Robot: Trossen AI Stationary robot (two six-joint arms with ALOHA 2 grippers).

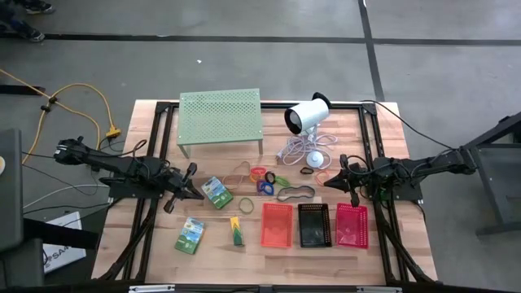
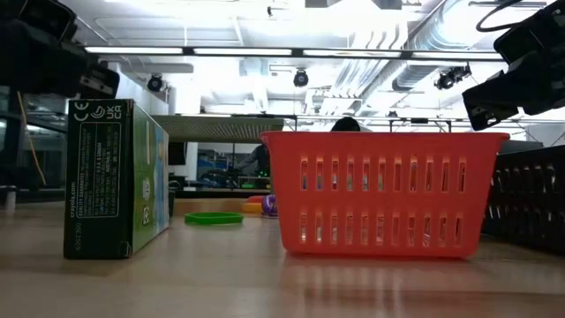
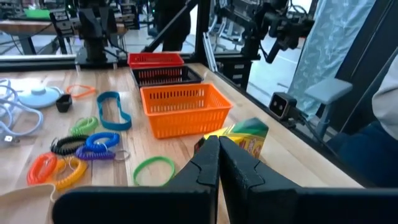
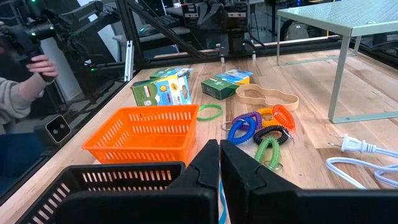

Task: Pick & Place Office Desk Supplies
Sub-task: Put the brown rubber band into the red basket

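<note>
From where I'm driving, nothing looks sorted yet: both sets of jaws are pressed together on nothing, the left gripper (image 1: 198, 194) hovering just beside the nearest green pack (image 1: 216, 193), the right gripper (image 1: 328, 181) near the pink basket (image 1: 352, 225). All three baskets, red basket (image 1: 276, 224) and black basket (image 1: 313, 225) included, look bare to me. Farther from the jaws, the coloured loops (image 1: 267, 181) lie loose on the desk (image 1: 407, 244), and that pack's long axis runs diagonally across it, one end toward the left jaws.
</note>
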